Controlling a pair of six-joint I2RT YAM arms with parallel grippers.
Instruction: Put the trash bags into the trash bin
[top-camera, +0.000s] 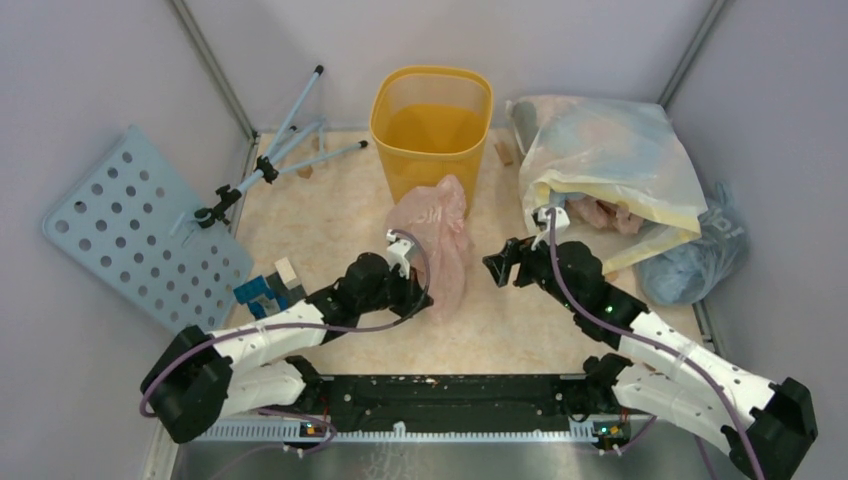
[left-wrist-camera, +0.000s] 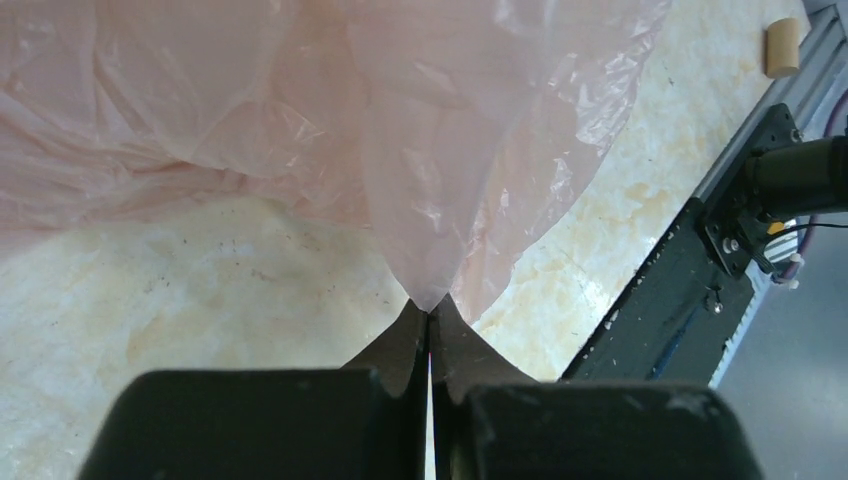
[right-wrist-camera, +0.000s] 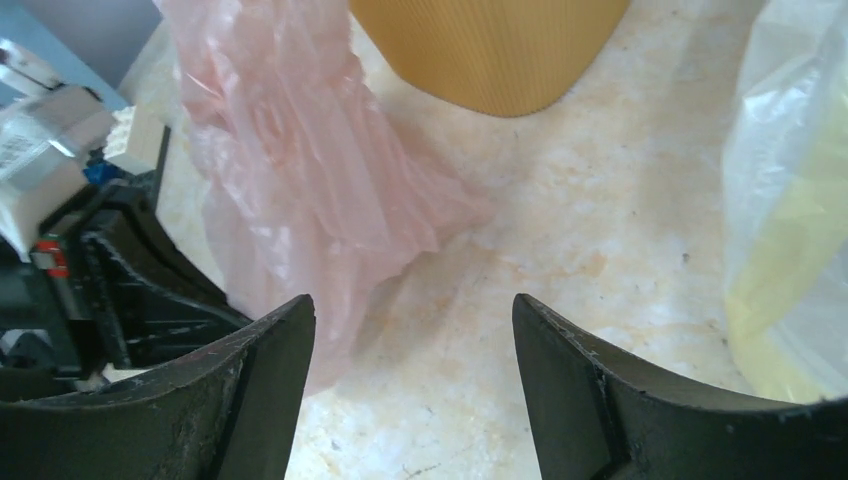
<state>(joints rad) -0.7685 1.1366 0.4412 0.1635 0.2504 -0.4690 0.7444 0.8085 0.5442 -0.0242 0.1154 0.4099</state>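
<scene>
The left pincer (left-wrist-camera: 430, 312) is pressed together on a fold of the thin, translucent pale pink plastic film bag (top-camera: 437, 232). In the left wrist view the film narrows to a point right where the two black fingertips meet. The bag stands crumpled on the beige marbled counter (top-camera: 330, 215), rising from the left pincer toward the yellow-orange translucent plastic wastebasket (top-camera: 432, 118) behind it. Its top seems to lean against the near wall of the wastebasket, though the overhead view does not make the contact certain. None of the bag is inside the wastebasket, which stands upright at the far middle of the counter with its rounded-square rim facing up. The right pincer (right-wrist-camera: 410, 325) has its jaws spread apart with nothing between them. It faces the bag from the right side, near it but not touching. To the right of the wastebasket lies a large whitish-yellow translucent sack (top-camera: 612, 160), with a grey-blue plastic bag (top-camera: 700, 255) bunched just beside its right edge. At the far left sits a light blue perforated plastic panel (top-camera: 125, 228), tilted at the counter's edge. A small blue-legged tripod stand (top-camera: 285, 155) lies between the panel and the wastebasket.
</scene>
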